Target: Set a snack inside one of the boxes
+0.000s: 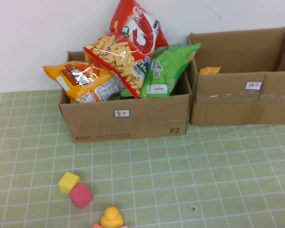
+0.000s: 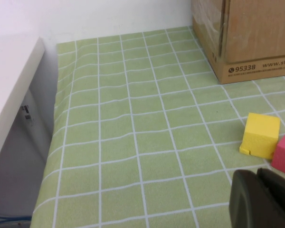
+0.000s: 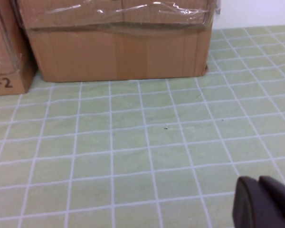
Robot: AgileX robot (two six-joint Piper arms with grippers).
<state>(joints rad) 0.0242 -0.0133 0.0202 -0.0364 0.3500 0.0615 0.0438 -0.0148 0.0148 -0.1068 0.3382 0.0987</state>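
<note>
No snack is being carried. The left gripper (image 2: 263,199) is being held low over the green cloth (image 1: 218,171) near the yellow block (image 2: 261,135); the right gripper (image 3: 266,202) is being held over bare cloth facing the right box (image 3: 118,42). Both are clenched on nothing. Snack bags (image 1: 118,61) are being kept piled in the left box (image 1: 128,118); a yellow packet (image 1: 210,70), possibly a snack, is being kept in the right box. A bag is probably being chosen next.

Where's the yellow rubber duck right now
In the high view, the yellow rubber duck sits at the table's near edge, left of centre, just right of the pink foam cube and yellow foam cube, well in front of the snack-filled cardboard box.
</note>
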